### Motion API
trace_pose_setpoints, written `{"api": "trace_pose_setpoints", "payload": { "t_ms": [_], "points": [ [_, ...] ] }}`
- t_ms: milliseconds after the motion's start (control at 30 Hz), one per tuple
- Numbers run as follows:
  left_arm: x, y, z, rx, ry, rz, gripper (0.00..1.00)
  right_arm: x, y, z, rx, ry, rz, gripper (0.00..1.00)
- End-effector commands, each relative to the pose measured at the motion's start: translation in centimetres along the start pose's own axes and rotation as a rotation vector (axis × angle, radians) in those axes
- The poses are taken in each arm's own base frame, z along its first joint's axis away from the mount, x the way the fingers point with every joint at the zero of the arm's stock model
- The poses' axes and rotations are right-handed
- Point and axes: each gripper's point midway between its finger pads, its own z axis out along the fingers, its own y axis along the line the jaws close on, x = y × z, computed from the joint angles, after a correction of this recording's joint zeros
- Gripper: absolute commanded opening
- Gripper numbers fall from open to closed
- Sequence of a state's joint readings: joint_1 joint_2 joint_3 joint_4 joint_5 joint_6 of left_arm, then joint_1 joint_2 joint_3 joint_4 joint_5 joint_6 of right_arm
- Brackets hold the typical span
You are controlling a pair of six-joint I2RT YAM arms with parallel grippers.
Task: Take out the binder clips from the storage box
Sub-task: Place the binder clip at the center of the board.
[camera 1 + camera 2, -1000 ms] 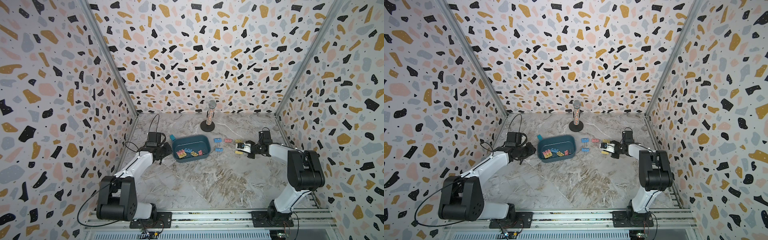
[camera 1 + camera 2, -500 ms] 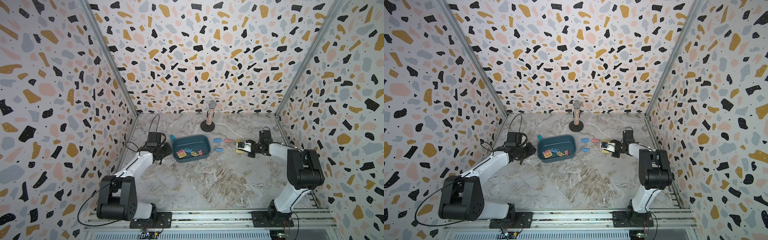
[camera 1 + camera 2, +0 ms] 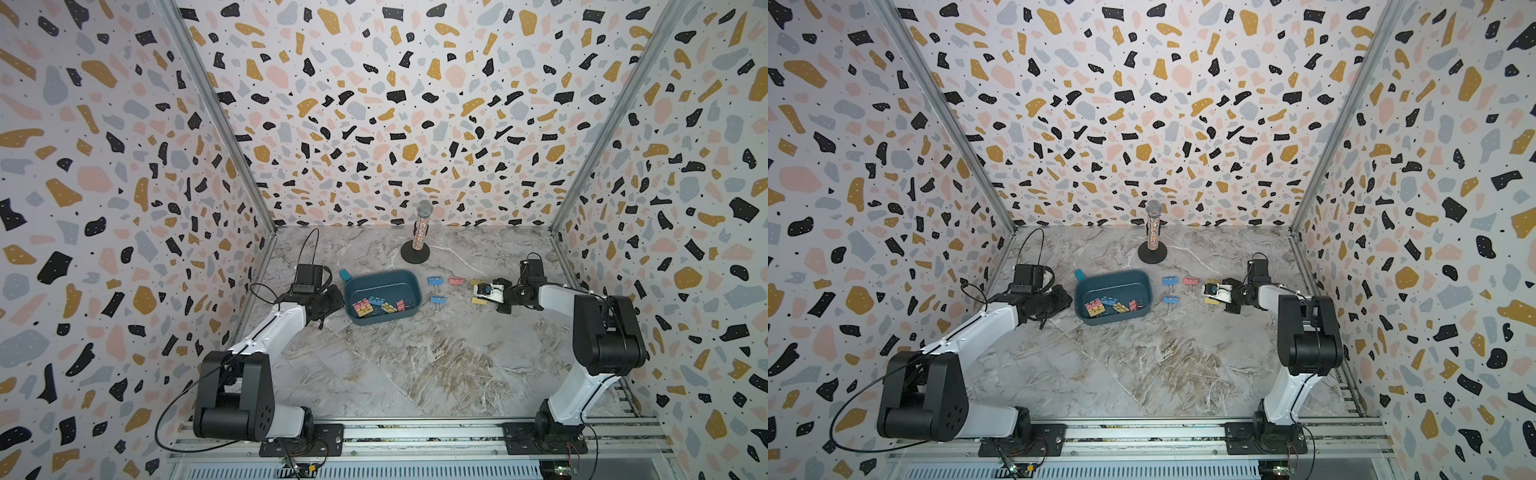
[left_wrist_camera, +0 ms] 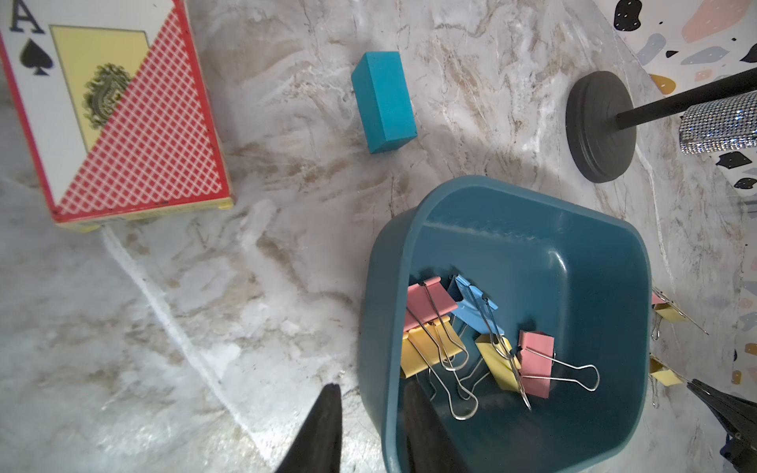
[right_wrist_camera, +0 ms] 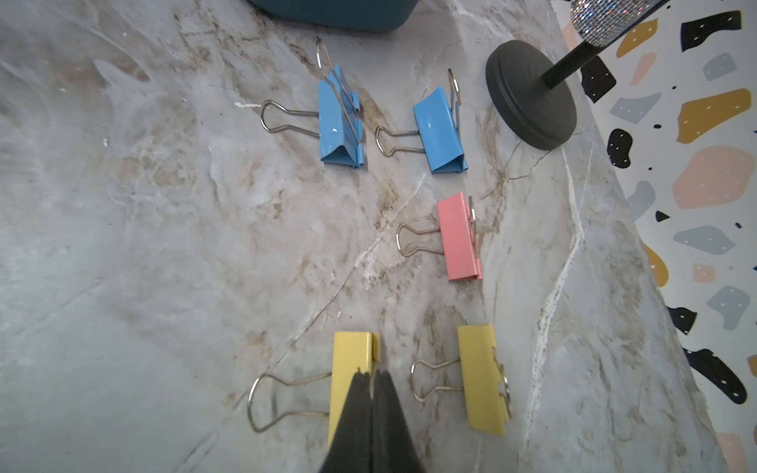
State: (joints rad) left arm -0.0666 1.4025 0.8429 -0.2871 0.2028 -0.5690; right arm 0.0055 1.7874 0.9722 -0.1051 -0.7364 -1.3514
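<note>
At storage box (image 4: 491,245) wall: left fingers (image 4: 323,430) part open; right fingers (image 5: 356,413) closed, empty; any bump may tip box, scattering binder clips (image 4: 532,364)

your left arm (image 3: 270,328) stretches low and forward, the left end effector (image 4: 370,391) part open at the storage box (image 4: 532,262) wall. your right arm (image 3: 557,295) folds inward, the right end effector (image 5: 370,373) pressed fully together.
</note>
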Motion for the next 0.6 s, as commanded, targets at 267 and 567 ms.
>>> {"api": "trace_pose_setpoints", "payload": {
  "t_ms": [267, 567],
  "points": [
    [-0.28, -0.06, -0.06, 0.007, -0.017, 0.011, 0.3, 0.64, 1.44, 0.01, -0.06, 0.023, 0.05, 0.07],
    [-0.42, -0.16, -0.22, 0.01, -0.022, 0.01, 0.3, 0.65, 1.52, -0.04, -0.066, 0.027, 0.056, 0.16]
  ]
}}
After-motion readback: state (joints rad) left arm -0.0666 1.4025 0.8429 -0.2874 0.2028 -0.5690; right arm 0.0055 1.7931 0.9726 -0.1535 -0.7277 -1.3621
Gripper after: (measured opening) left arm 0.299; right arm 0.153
